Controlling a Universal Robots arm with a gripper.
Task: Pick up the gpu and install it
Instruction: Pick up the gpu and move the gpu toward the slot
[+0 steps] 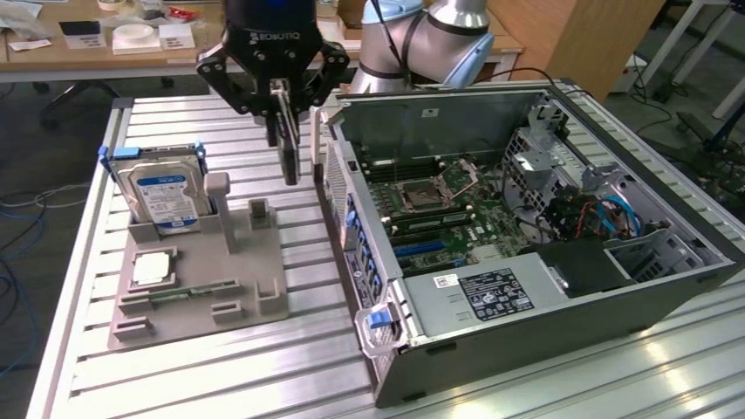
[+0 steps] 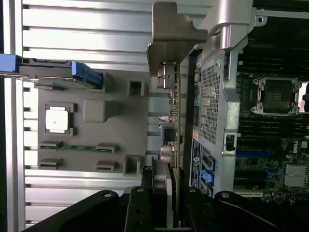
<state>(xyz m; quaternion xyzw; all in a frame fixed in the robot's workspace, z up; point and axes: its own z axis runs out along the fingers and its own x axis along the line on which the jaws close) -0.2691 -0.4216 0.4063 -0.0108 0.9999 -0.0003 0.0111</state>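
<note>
The gpu is a thin dark card that hangs edge-on and upright in the air, above the gap between the grey holder and the open computer case. My gripper is shut on its upper end. In the wrist view the gpu runs away from my gripper, with its silvery metal bracket at the far end, close beside the case's perforated rear wall. Inside the case lies the motherboard with blue slots.
On the exterior view's left, a grey holder carries an upright hard drive, a CPU chip and a narrow green memory stick. Everything rests on a ribbed aluminium table. Cables occupy the case's right side, and a power supply its near left corner.
</note>
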